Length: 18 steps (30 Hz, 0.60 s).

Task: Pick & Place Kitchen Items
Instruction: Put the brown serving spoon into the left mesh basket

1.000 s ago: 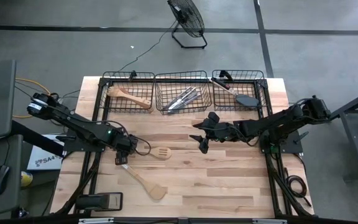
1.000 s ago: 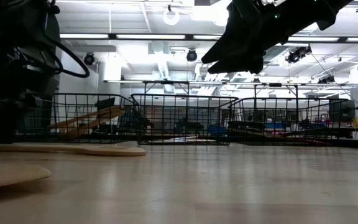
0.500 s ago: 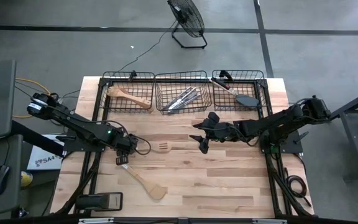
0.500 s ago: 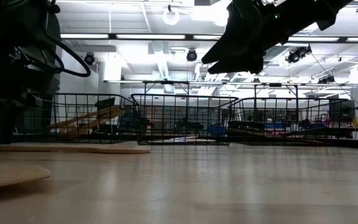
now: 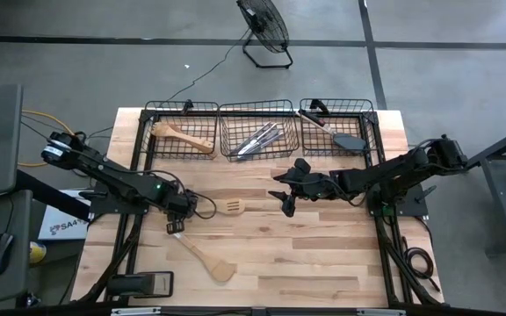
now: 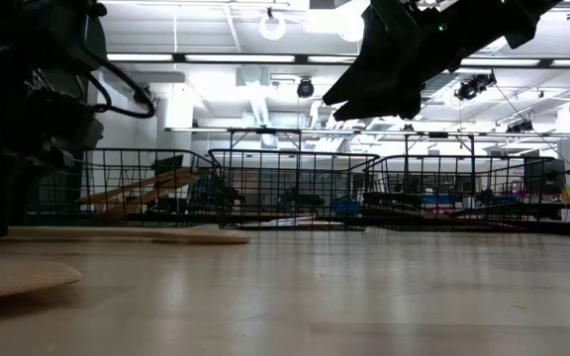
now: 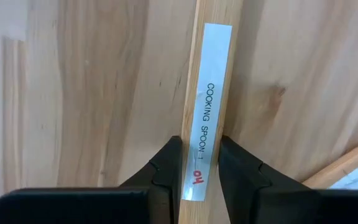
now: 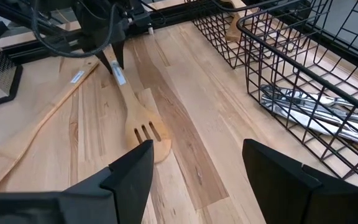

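A light wooden slotted spoon lies on the table left of centre, with its head toward the right. My left gripper is shut on its handle, which carries a white label. A long wooden spatula lies flat nearer the front edge; it also shows in the right wrist view. My right gripper hovers open and empty above the table's middle, to the right of the spoon. My left gripper pinches the spoon's handle between its two fingers, near the handle's free end, at the label. The fingers come from above, pointing down, and lie across the handle. The spoon lies level, its head on the table.
Three black wire baskets stand along the far edge: the left one holds a wooden spoon, the middle one silver knives, the right one a black turner. Bare wood lies between my right gripper and the front edge.
My left gripper has gone a little toward the table's right and far edges with the slotted spoon. The spoon has slid along the table, its head going toward the far edge. The spatula and my right arm have kept still.
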Motion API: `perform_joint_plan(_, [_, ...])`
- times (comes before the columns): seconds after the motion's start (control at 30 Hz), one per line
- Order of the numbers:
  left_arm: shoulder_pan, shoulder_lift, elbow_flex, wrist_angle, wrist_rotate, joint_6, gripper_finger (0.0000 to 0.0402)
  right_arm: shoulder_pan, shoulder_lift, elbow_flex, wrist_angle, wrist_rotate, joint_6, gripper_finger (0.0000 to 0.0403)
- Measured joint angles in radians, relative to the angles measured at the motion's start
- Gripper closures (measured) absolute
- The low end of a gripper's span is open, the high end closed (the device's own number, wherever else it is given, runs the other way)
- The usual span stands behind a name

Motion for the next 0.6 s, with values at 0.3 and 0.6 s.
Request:
perform_joint_plan(0.3, [0.000, -0.002, 0.033, -0.022, -0.001, -0.009, 0.0327, 0.000, 0.000, 0.000, -0.009, 0.000, 0.000, 0.0164])
perform_joint_plan(0.6, [0.000, -0.004, 0.264, -0.241, -0.080, -0.024, 0.0327, 0.000, 0.000, 0.000, -0.016, 0.000, 0.000, 0.0164])
